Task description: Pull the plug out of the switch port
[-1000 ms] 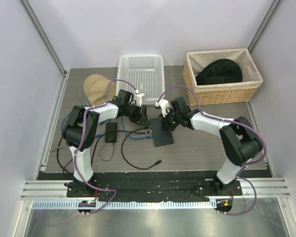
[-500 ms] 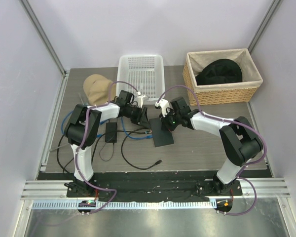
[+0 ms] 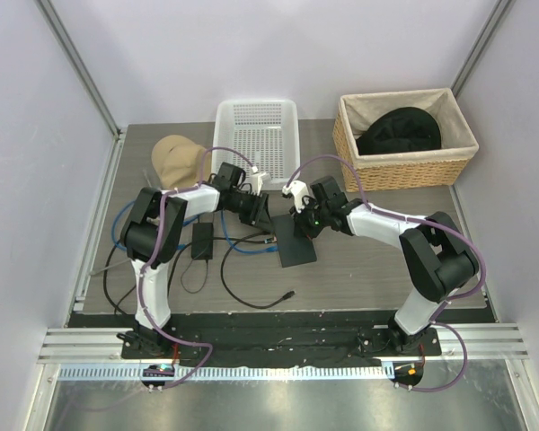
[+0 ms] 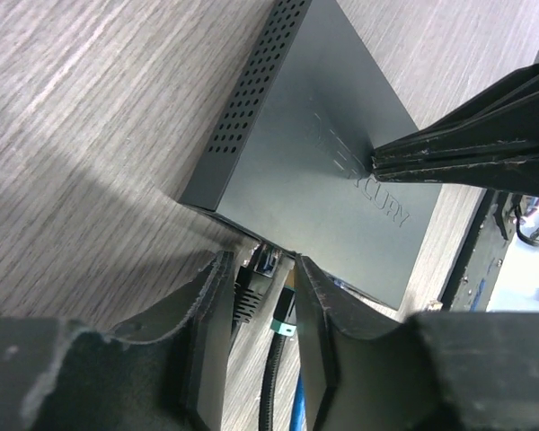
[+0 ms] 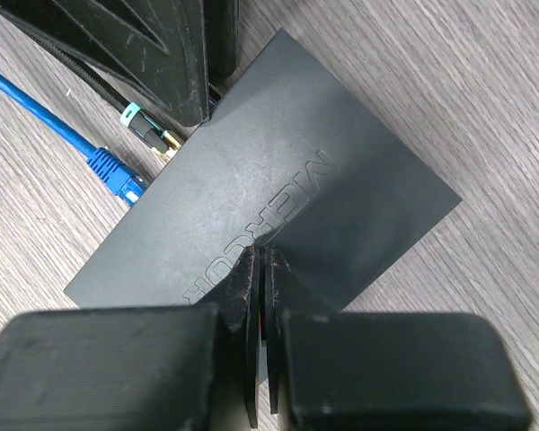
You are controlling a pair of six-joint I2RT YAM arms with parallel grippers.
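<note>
1. At the far left of the table I see a tan cap. Nearer to me lies a small black adapter brick with dark cords looped around it.
2. My left gripper reaches in from the left to the socket edge of the switch. Its fingers stand narrowly apart with the plug between them. I cannot tell whether the pads actually press on it.
3. The plug sits in a port on that edge, its black cord running back between the fingers. Just beside it is a green-ringed connector with its gold tip right at the switch's edge, and I cannot tell if it enters a socket. A loose blue cable end lies on the wood near the same edge, unplugged.
4. The switch lies flat near the middle of the table, between my two grippers and in front of the white plastic basket.
5. My right gripper has its fingers brought together with nothing between them. Their tips bear down on the switch's top face, right by the embossed lettering.
6. At the far right, toward the back, a wicker basket holds a dark fabric item.
</note>
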